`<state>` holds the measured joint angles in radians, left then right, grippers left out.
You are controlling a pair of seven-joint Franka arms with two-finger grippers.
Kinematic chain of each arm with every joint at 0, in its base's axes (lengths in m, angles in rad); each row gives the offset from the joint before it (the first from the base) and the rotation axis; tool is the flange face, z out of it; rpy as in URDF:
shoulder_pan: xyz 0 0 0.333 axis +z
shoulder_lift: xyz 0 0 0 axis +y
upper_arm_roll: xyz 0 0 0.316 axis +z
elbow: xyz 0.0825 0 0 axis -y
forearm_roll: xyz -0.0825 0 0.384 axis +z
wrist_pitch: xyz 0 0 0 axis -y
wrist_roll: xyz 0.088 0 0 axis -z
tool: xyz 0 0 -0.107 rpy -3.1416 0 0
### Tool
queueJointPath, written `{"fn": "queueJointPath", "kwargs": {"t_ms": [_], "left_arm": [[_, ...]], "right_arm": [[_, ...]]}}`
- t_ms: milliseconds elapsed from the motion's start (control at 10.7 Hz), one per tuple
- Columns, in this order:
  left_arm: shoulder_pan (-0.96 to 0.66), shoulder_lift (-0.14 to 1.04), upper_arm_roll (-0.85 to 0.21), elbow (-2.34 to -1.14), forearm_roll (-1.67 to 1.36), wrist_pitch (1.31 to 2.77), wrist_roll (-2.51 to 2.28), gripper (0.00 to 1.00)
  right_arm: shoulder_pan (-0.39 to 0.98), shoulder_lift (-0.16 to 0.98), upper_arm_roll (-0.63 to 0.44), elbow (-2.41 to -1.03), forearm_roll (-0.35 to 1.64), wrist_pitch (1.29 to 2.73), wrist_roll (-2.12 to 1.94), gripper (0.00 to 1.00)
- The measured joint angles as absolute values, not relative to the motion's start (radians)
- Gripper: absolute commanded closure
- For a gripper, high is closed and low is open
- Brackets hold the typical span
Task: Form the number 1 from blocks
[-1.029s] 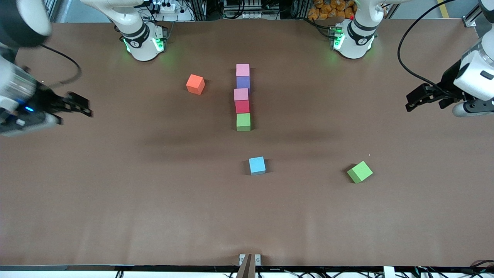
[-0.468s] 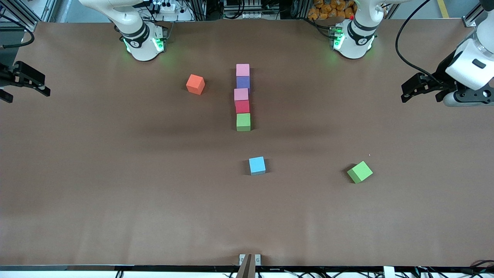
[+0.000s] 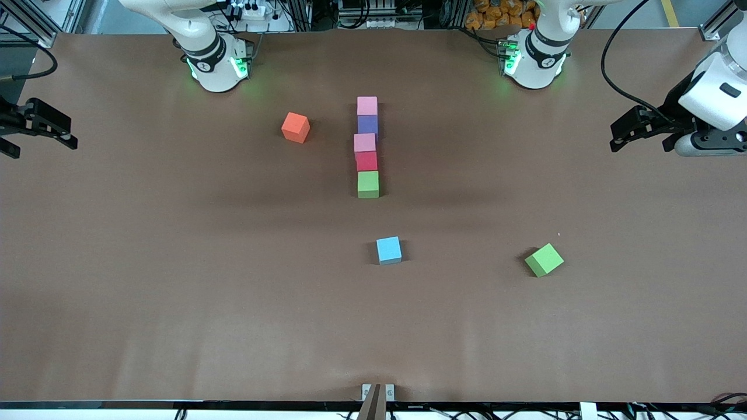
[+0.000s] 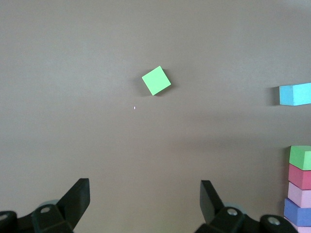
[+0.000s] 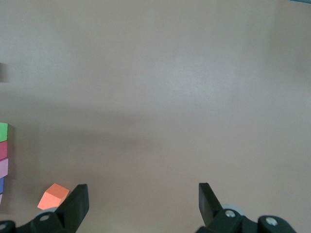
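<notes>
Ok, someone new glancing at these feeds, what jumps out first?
A column of five blocks at mid-table: pink, purple, pink, red, green. Three strays lie apart: the orange block beside the column toward the right arm's end, the blue block and a second green block nearer the camera. The left gripper and right gripper hang open at the table's ends.

Right gripper (image 3: 35,125) half cut off at front view's edge.
</notes>
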<state>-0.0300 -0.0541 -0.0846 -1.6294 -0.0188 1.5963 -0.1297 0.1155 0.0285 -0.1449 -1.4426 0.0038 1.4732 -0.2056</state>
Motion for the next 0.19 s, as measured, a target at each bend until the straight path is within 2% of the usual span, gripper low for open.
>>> {"fn": "queueJointPath", "kwargs": {"t_ms": [187], "left_arm": [[-0.029,-0.056,-0.085,-1.618,-0.019,1.58,-0.13,0.0]], "right_arm": [[0.122,0.034,-0.144,-1.443,0.004,1.473,-0.206,0.0]]}}
